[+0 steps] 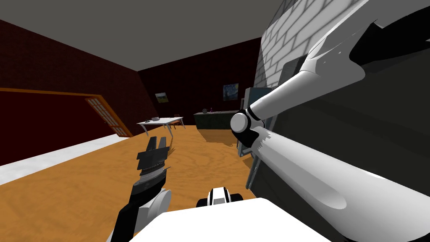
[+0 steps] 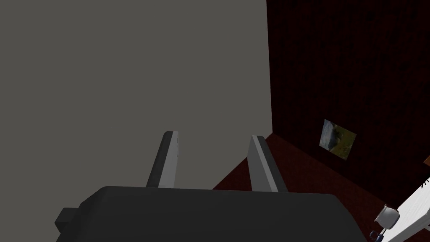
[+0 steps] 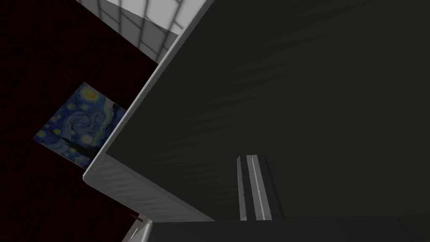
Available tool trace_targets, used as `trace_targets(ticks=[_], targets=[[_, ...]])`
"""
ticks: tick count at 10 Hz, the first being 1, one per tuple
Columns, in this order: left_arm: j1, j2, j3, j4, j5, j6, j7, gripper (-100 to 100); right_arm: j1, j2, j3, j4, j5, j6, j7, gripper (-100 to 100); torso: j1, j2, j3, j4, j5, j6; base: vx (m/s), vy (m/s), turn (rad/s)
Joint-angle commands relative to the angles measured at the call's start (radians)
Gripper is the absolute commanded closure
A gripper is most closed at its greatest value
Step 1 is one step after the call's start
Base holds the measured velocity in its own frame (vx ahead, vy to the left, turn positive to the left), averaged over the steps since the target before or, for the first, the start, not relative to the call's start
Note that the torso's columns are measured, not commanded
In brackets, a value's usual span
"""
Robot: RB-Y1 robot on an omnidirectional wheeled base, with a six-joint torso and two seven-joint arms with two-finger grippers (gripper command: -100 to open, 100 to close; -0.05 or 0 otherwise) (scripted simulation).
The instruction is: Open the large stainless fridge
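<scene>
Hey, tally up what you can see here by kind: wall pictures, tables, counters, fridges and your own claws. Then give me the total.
Wall pictures: 2
Table: 1
Counter: 1
Fridge: 1
Left claw and right claw: 2
Total: 7

Dark fridge face [image 3: 294, 84] stands close before the right end effector [image 3: 253, 157]; floor [image 1: 84, 176] lies open leftward.
</scene>
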Motion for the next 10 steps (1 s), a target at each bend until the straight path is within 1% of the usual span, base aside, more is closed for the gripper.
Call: trace_targets(ticks=[1, 2, 3, 4, 5, 6, 7, 8, 9, 10], targets=[[0.0, 0.0, 0.0, 0.0, 0.0, 0.0, 0.0, 0, -0.001, -0.003, 0.002, 0.006, 0.002, 0.075, -0.082, 100, 0.002, -0.003, -0.002, -0.001, 0.001, 0.0, -0.008, -0.005, -0.001], [0.0, 0.0, 0.0, 0.0, 0.0, 0.0, 0.0, 0, -0.001, -0.003, 0.002, 0.006, 0.002, 0.075, -0.112, 100, 0.002, -0.005, -0.003, -0.002, 0.001, 0.0, 0.0, 0.0, 0.0], [0.0, 0.0, 0.0, 0.0, 0.0, 0.0, 0.0, 0, -0.051, 0.016, -0.021, -0.007, 0.036, 0.043, -0.04, 100, 0.002, -0.005, -0.004, -0.002, 0.001, 0.0, -0.068, 0.016, 0.264], [0.0, 0.0, 0.0, 0.0, 0.0, 0.0, 0.0, 0, -0.061, 0.016, -0.021, -0.007, 0.036, 0.043, -0.022, 100, 0.003, -0.001, -0.001, -0.001, 0.001, -0.001, -0.094, 0.025, 0.167], [0.0, 0.0, 0.0, 0.0, 0.0, 0.0, 0.0, 0, -0.101, 0.036, -0.043, -0.02, 0.071, 0.015, 0.009, 100, 0.002, 0.001, 0.0, 0.0, 0.001, 0.0, -0.13, 0.026, 0.281], [0.0, 0.0, 0.0, 0.0, 0.0, 0.0, 0.0, 0, -0.12, 0.036, -0.043, -0.02, 0.071, 0.015, 0.035, 100, 0.001, 0.002, 0.001, 0.0, 0.0, 0.0, -0.126, 0.026, 0.156], [0.0, 0.0, 0.0, 0.0, 0.0, 0.0, 0.0, 0, -0.12, 0.036, -0.043, -0.02, 0.071, 0.015, 0.053, 100, 0.0, 0.0, 0.0, 0.0, 0.0, 0.001, -0.056, 0.01, -0.029], [0.0, 0.0, 0.0, 0.0, 0.0, 0.0, 0.0, 0, -0.165, 0.056, -0.065, -0.034, 0.107, -0.014, 0.086, 100, -0.002, -0.005, -0.003, -0.001, -0.001, 0.001, -0.076, 0.018, 0.261], [0.0, 0.0, 0.0, 0.0, 0.0, 0.0, 0.0, 0, -0.18, 0.056, -0.065, -0.034, 0.107, -0.014, 0.116, 100, 0.0, -0.005, -0.004, -0.002, 0.0, -0.001, -0.078, 0.021, 0.17], [0.0, 0.0, 0.0, 0.0, 0.0, 0.0, 0.0, 0, -0.18, 0.056, -0.065, -0.034, 0.107, -0.014, 0.125, 100, 0.0, -0.005, -0.003, -0.002, 0.0, 0.0, -0.037, 0.008, -0.02]])
